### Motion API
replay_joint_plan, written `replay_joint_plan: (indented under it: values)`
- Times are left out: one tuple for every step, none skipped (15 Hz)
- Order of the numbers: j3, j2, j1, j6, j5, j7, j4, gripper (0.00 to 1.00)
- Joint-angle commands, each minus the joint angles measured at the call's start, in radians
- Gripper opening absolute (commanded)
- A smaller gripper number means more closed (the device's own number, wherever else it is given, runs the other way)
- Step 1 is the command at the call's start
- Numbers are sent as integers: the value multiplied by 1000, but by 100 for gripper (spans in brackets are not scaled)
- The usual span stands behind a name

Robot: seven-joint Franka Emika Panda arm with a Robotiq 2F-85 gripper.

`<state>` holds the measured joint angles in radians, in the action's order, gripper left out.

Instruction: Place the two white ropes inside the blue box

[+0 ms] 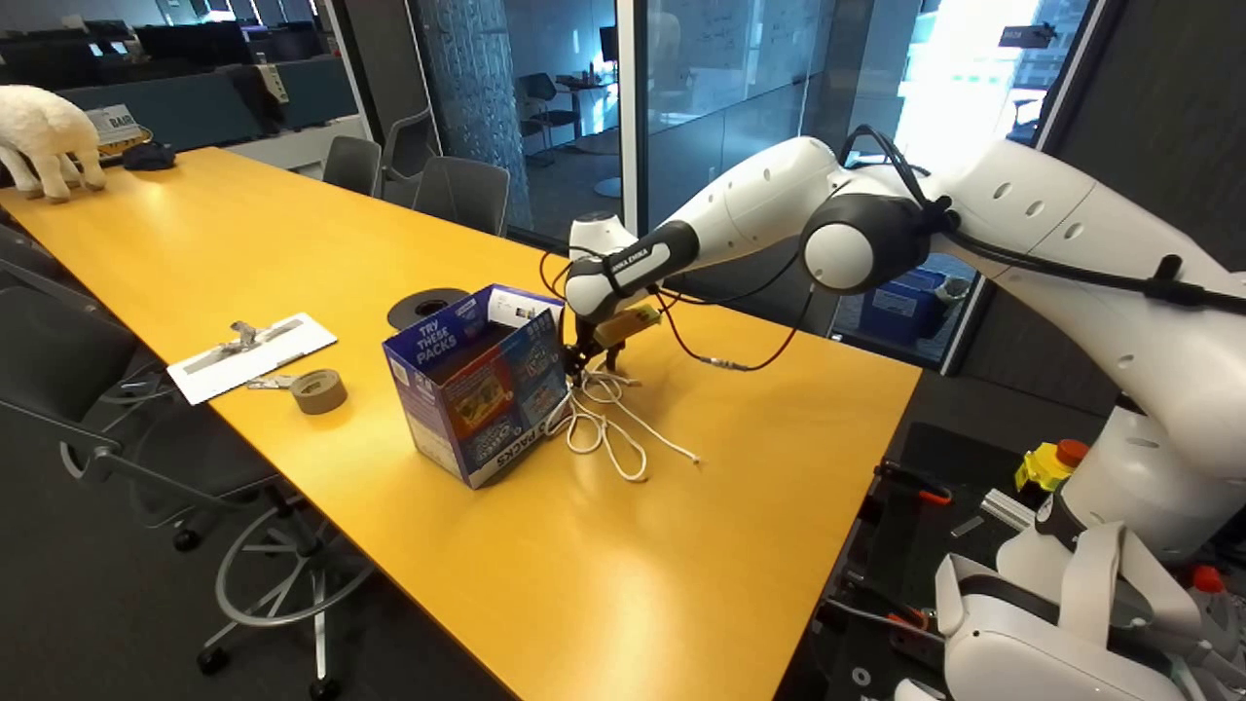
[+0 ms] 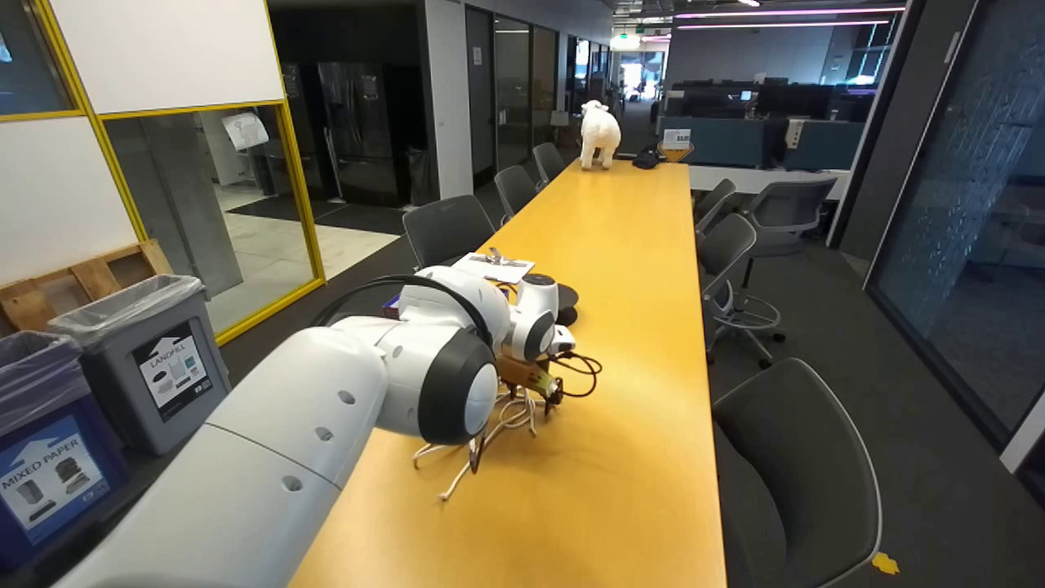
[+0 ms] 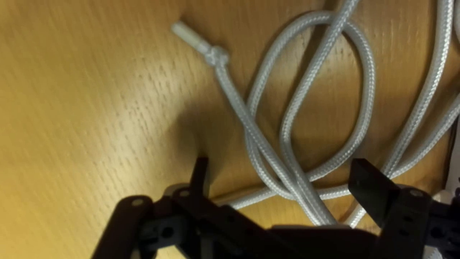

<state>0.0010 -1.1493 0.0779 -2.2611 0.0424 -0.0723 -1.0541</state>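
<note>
A pile of white rope (image 1: 608, 438) lies in loose loops on the table, right beside the blue box (image 1: 487, 389). I cannot tell whether it is one rope or two. The box stands upright with its top open; its inside is dark and mostly hidden. My gripper (image 1: 596, 368) points down low over the rope, close to the box wall. In the wrist view the gripper (image 3: 280, 162) is open, with crossing strands of white rope (image 3: 248, 120) between its fingers and a knotted end farther out. The rope also shows in an exterior view (image 2: 522, 415), where the arm hides most of the box.
A black round object (image 1: 423, 307) stands behind the box. A brown tape roll (image 1: 318, 391) and a white clipboard (image 1: 251, 355) lie toward the table's edge. A cable loop (image 1: 720, 363) hangs from the arm. A white plush sheep (image 2: 600, 135) stands at the far end.
</note>
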Motion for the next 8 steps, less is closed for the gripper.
replay_joint_plan:
  values:
    - [-13, -38, -13, 36, 9, -31, 74, 100]
    - [-14, -39, -13, 39, 8, -33, 76, 100]
    - [-14, -40, -14, 42, 7, -35, 78, 100]
    - [-13, -42, -13, 45, 7, -33, 81, 100]
    - [-15, -44, -14, 47, 5, -33, 83, 100]
    - [-17, -45, -16, 52, 1, -30, 86, 100]
    - [-21, -47, -19, 61, -4, -29, 90, 100]
    - [-23, -50, -22, 69, -6, -31, 96, 100]
